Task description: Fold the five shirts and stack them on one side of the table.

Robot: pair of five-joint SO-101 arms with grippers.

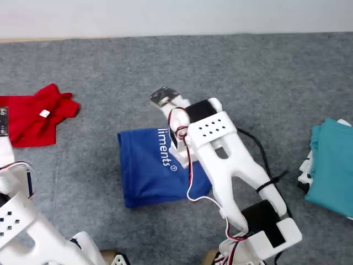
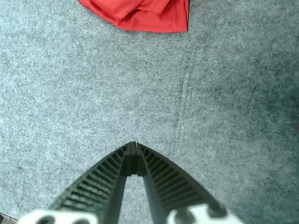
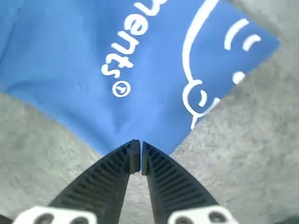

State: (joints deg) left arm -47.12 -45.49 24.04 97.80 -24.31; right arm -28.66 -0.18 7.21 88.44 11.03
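Hovering at the folded blue cotton shirt point(image 1: 146, 171), mid grey felt tabletop point(image 1: 248, 72).
Right gripper point(image 3: 136, 151), pressed together, sits at its edge; left gripper point(image 2: 136, 150) likewise, near the crumpled red shirt point(image 1: 38, 116). Cloth looks light and limp: pinch all layers at a corner.

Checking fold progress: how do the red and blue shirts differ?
The blue shirt is folded into a flat rectangle; the red shirt lies bunched. Blue carries white print; red shows a small white tag. Blue sits mid-table with the right tool at its edge; red lies aside, apart from the left tool. Both rest on the grey table.
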